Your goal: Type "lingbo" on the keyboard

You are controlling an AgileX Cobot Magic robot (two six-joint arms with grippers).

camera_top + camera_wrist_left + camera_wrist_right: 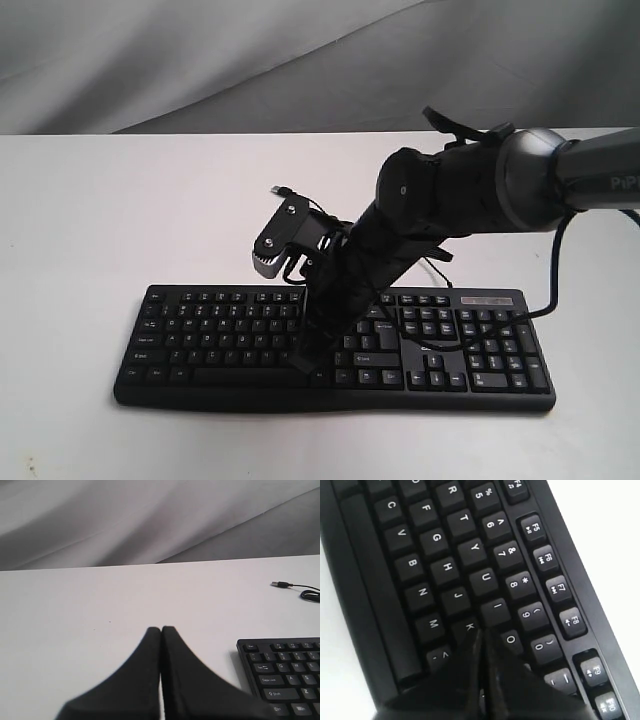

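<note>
The black keyboard (200, 335) with white legends lies near the front of the white table (100, 220). My right arm reaches across it from the right. The right gripper (303, 362) points down at the letter keys a little right of the middle rows. In the right wrist view the right gripper (481, 631) is shut with nothing in it. Its tips sit close over the keys between K (469, 626) and O (510, 640), hiding the key beneath. The left gripper (161, 628) is shut and empty, over bare table beside the keyboard's (285, 675) Esc corner. It does not show in the exterior view.
The keyboard's thin black cable ends in a loose USB plug (281, 189) on the table behind it; the plug (280, 584) also shows in the left wrist view. A grey cloth backdrop (200, 60) hangs behind the table. A camera bracket (285, 240) juts from the right wrist.
</note>
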